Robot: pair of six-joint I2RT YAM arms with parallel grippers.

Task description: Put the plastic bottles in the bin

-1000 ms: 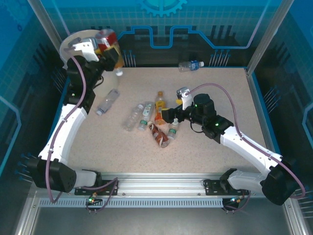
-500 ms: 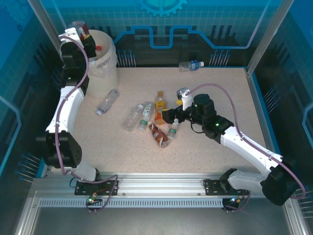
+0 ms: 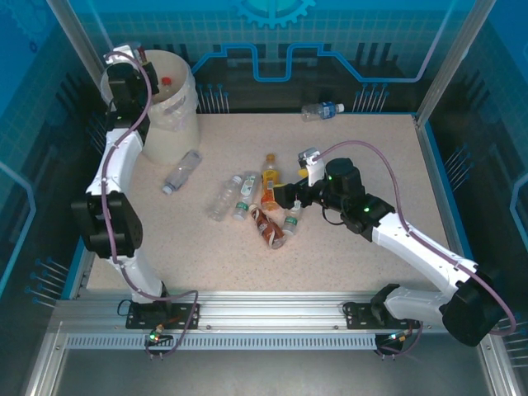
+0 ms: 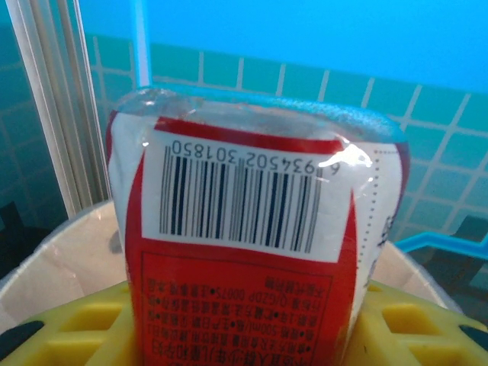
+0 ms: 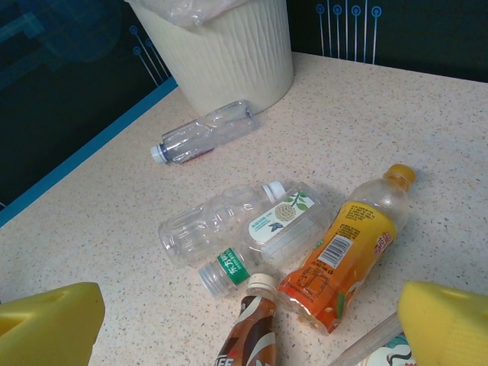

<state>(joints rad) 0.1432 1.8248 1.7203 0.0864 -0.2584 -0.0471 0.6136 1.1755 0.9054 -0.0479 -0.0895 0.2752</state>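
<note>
Left wrist: left claw clamped on red-label bottle, at the bin rim. Top external: bin in far-left corner of worktop, red-capped bottle inside. Right claw fingers apart, empty, at bottle cluster mid-worktop. Clear bottle just beside bin; blue-label bottle at far edge.

We see the left gripper up at the bin rim, far-left corner. Red cap inside the bin. Right gripper sits high near the bottle cluster mid-way across the counter. One clear bottle lies just beside the bin, and a blue-label bottle at the far edge.
</note>
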